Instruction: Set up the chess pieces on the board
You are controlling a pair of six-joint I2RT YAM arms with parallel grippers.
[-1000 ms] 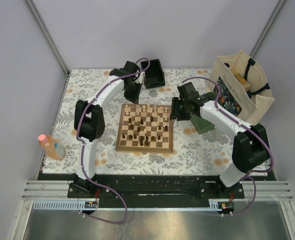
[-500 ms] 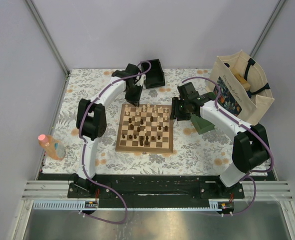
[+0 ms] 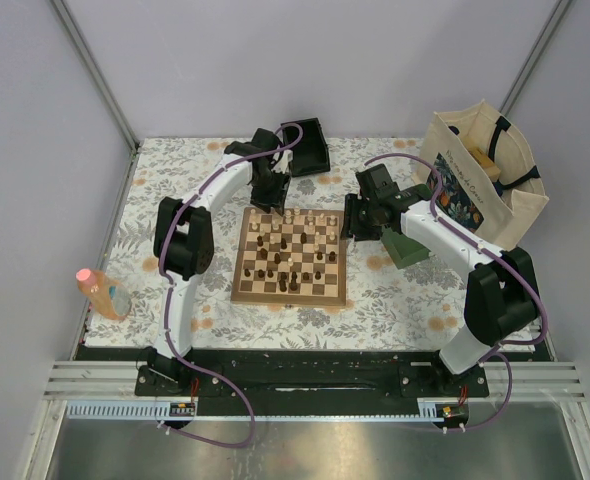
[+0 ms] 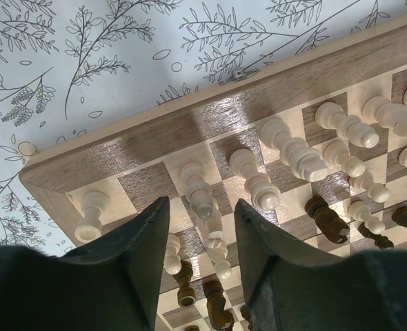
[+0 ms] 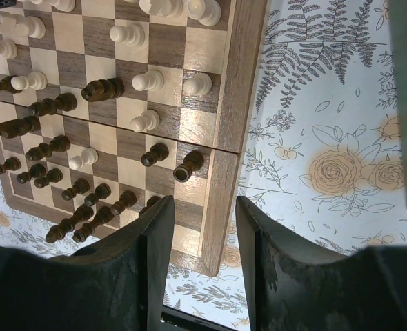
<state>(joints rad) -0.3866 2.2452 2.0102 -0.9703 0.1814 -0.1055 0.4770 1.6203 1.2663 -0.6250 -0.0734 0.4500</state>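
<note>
Standing chess pieces (image 4: 257,183) across board (image 4: 155,141)

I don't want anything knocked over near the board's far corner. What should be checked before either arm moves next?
1. Left claw empty: ok, jaws apart, nothing gripped.
2. Right claw empty: ok, jaws apart over the board at its right edge.
3. Cream piece under the left arm's fingers upright: ok.
4. Chess pieces on home squares: not ok, cream and dark mixed mid-board.
5. Any piece toppled: cannot tell.
</note>
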